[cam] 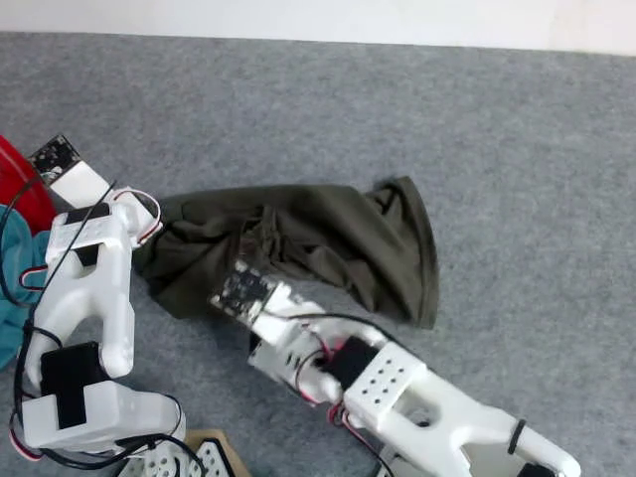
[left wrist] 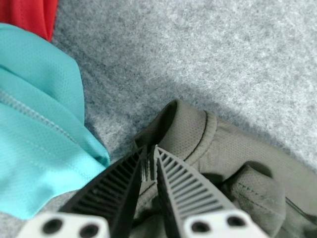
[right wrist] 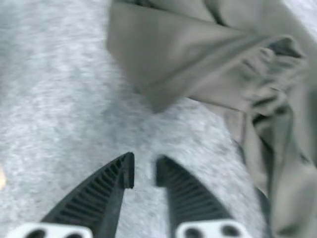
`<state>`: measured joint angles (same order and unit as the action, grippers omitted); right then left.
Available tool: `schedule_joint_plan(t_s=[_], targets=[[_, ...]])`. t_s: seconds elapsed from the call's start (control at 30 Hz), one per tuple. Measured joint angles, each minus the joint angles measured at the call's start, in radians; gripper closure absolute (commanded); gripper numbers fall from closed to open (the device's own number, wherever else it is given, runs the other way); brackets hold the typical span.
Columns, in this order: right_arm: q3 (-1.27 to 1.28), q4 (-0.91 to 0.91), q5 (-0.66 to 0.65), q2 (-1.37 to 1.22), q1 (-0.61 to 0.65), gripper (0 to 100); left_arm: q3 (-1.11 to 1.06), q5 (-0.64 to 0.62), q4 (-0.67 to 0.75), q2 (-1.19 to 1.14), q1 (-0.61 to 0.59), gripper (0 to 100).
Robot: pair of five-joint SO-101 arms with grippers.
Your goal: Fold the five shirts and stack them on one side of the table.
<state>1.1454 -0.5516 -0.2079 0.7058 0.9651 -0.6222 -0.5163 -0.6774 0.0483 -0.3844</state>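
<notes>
while left hand [left wrist: 150, 151] closed on olive shirt [left wrist: 237, 158] edge, right hand [right wrist: 144, 166] ajar nearby.

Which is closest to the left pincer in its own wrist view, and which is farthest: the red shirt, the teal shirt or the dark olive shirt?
1. The dark olive shirt: right at the tips of the left pincer.
2. The teal shirt: off to the pincer's side, a little way from the tips.
3. The red shirt: farthest, beyond the teal shirt.

Left gripper [left wrist: 149, 159] closed, right gripper [right wrist: 144, 171] ajar
</notes>
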Motion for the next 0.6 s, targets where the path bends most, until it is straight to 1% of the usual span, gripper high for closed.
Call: schedule_joint_plan(t_s=[0.03,0.17,0.23,0.4,0.6], targets=[[0.002,0.021,0.000,-0.006,0.005,73.9,0.000,0.000,0.000,0.000,0.000,95],[-0.009,0.074,0.000,-0.112,0.008,74.1,0.000,0.000,0.000,0.000,0.000,95],[-0.054,0.081,0.000,-0.192,0.012,75.7,0.000,0.000,0.000,0.000,0.000,95],[-0.190,0.086,0.060,-0.393,0.040,81.4,0.000,0.000,0.000,0.000,0.000,95],[-0.315,0.089,0.069,-0.560,0.051,82.1,0.000,0.000,0.014,0.000,0.000,95]])
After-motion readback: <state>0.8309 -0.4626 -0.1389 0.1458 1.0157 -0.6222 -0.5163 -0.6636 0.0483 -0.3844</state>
